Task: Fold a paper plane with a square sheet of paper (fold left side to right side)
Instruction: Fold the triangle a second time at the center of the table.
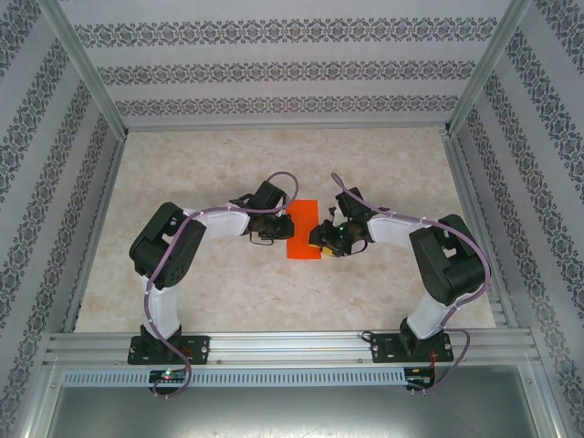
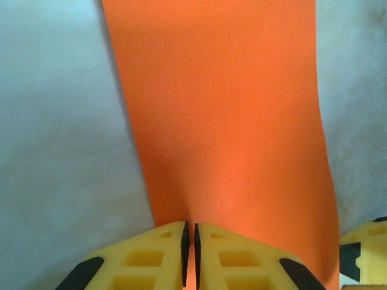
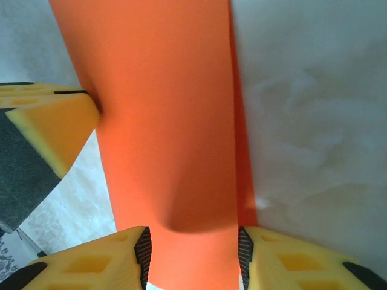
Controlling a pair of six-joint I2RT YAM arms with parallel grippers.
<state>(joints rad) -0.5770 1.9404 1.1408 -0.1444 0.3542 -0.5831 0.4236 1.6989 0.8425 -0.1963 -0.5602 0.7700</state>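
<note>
- Table (image 1: 228,301): pale, marbled. The work sits mid-table, between the 2 arms.
- Paper (image 1: 302,243): orange, lying flat at table centre as a narrow strip, long side running away from the bases. It's not a full square, so it reads as doubled over, L side onto R. In the R wrist view a 2nd thin orange edge peeks out along the strip's right side: 2 layers, not quite flush.
- Step, my read: the L-to-R fold is laid over but not yet pressed. The top layer bulges near both grippers and there's no sharp crease.
- L gripper (image 2: 190,252): jaws closed, paper's edge pinched in the slit. The sheet puckers where it enters.
- R gripper (image 3: 193,257): jaws apart, 1 finger each side of the strip's end, paper between. Can't tell if the pads press it.
- Next move, judged: line up the edges, then flatten along the fold w/ light, even pressure. Thin paper may slip or wrinkle if L lets go early.
- Views: top cam gives the layout, w/ both grippers meeting the strip from opposite sides, but jaw detail is too small there. L wrist cam gives the pinch. R wrist cam gives the offset lower layer and an L finger (image 3: 57,130) touching the strip's edge.
</note>
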